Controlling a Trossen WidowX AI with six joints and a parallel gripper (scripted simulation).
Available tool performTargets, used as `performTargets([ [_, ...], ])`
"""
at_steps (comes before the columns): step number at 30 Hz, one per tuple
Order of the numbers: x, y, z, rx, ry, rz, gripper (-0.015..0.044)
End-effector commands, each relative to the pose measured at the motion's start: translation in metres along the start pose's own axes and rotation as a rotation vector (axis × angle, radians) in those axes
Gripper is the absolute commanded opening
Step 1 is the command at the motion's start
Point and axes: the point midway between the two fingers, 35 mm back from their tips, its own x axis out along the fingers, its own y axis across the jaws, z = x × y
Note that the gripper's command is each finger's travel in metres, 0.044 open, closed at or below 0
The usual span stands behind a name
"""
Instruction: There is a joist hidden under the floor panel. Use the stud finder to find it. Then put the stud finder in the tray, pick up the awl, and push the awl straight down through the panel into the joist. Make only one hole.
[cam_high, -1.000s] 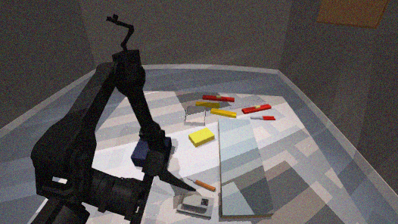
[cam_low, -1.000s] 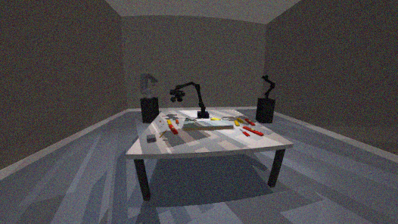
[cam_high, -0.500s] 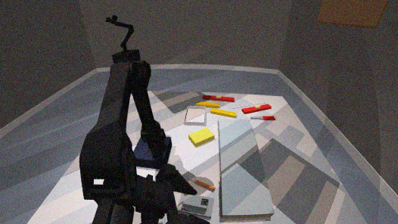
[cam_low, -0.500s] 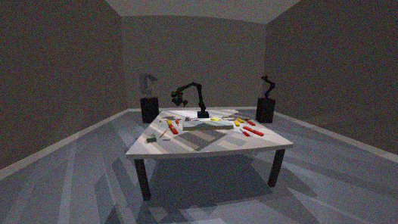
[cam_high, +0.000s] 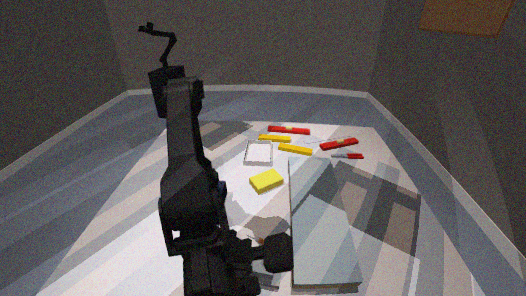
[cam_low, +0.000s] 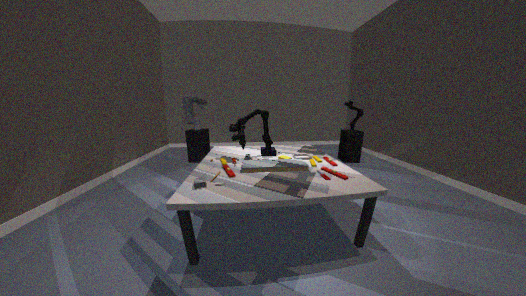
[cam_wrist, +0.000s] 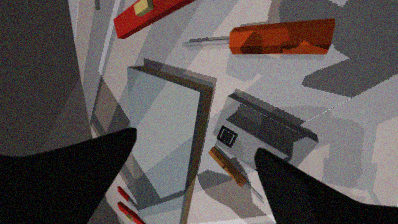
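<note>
The floor panel (cam_high: 325, 240) (cam_wrist: 165, 115) is a pale blue-grey slab with a brown edge. A grey device with a small dark square (cam_wrist: 227, 136), which looks like the stud finder, lies beside the panel's edge. The awl (cam_wrist: 228, 166), with a thin orange-brown handle, lies against it; only a bit of its handle shows beside the arm in the top view. The white tray (cam_high: 258, 164) stands beyond the yellow block. My gripper (cam_wrist: 198, 144) is open and empty, above the panel and the device, with its right fingertip overlapping the device's near end in the wrist view. The joist is hidden.
A yellow block (cam_high: 266, 181) lies left of the panel. Yellow bars (cam_high: 295, 149), red levels (cam_high: 289, 130) (cam_high: 339, 144) and a red-handled tool (cam_high: 355, 156) lie beyond it. An orange-handled tool (cam_wrist: 282, 39) lies past the device, near another red level (cam_wrist: 155, 11).
</note>
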Motion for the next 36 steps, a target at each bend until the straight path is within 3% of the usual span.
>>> performTargets([
  [1, 0.035, -0.029, -0.024, -0.991, 0.03, -0.266, 0.044],
  [9, 0.046, -0.04, -0.032, -1.442, 0.108, -0.366, 0.044],
  [36, 0.05, -0.039, -0.037, -1.443, 0.108, -0.365, 0.044],
])
